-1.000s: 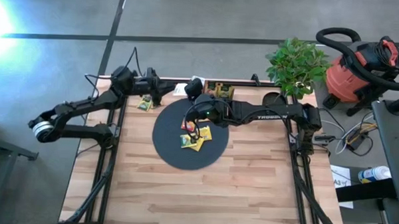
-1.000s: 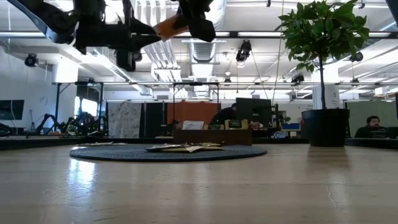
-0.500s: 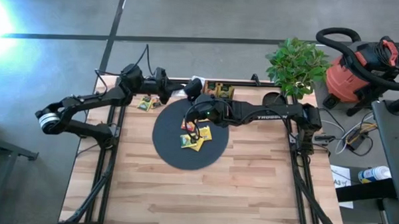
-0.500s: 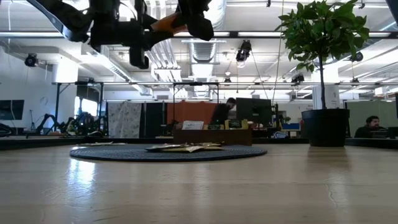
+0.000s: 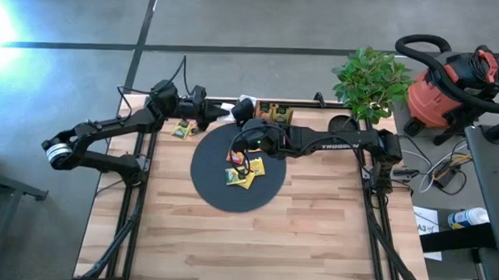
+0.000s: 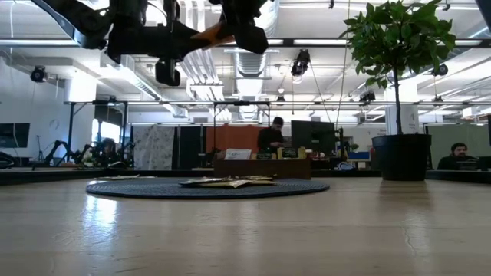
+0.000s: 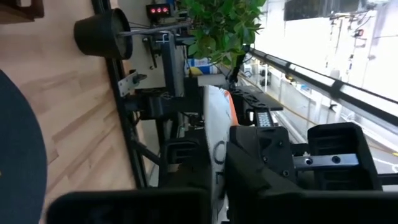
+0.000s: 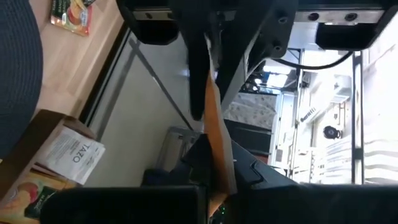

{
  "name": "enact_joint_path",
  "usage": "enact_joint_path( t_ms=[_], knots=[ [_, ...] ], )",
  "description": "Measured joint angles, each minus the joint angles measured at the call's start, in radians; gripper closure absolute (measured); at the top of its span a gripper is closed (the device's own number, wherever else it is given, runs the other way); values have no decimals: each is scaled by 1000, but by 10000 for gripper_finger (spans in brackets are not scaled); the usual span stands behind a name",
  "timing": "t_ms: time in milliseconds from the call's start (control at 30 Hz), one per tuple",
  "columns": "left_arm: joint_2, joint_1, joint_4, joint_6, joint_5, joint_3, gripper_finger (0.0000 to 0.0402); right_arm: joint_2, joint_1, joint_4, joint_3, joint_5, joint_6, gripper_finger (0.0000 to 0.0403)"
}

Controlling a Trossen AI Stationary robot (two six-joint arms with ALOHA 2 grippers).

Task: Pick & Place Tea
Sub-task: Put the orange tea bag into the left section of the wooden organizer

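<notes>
Beyond the table (image 5: 313,234), the low and wrist views show both end effectors pinching one tea packet (image 8: 214,130).

An open-plan robotics lab or workshop: exposed ceiling ducts (image 6: 201,67) and strip lights, monitors (image 6: 311,136), people at desks (image 6: 459,156), a shop vacuum (image 5: 453,76) beside the wooden table (image 5: 313,234).

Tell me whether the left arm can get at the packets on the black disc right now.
Probably not yet. The left gripper is closed on the orange packet that the right gripper also holds, and the right arm reaches over the packets on the black disc.
</notes>
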State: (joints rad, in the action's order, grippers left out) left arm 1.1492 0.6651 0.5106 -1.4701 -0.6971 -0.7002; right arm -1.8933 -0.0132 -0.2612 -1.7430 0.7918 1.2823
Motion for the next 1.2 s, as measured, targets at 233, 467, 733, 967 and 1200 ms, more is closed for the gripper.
enact_joint_path(
  t_ms=[233, 467, 733, 967, 1200],
  knots=[
    [-1, 0, -13, 28, 7, 0, 399, 0, -1, -2, 1, -6, -59, 390],
    [0, 5, -23, 39, 20, 0, 400, 0, -1, -44, 1, -31, -200, 346],
    [-1, 31, -28, 114, 28, 0, 400, 12, 2, -243, 1, -64, -440, 255],
    [-6, 31, -271, 455, -49, 0, 401, 90, -47, -444, 1, -333, -873, 229],
    [-6, -117, -522, 830, 10, -17, 401, 136, -239, -470, 1, -883, -1229, 246]
  ],
)
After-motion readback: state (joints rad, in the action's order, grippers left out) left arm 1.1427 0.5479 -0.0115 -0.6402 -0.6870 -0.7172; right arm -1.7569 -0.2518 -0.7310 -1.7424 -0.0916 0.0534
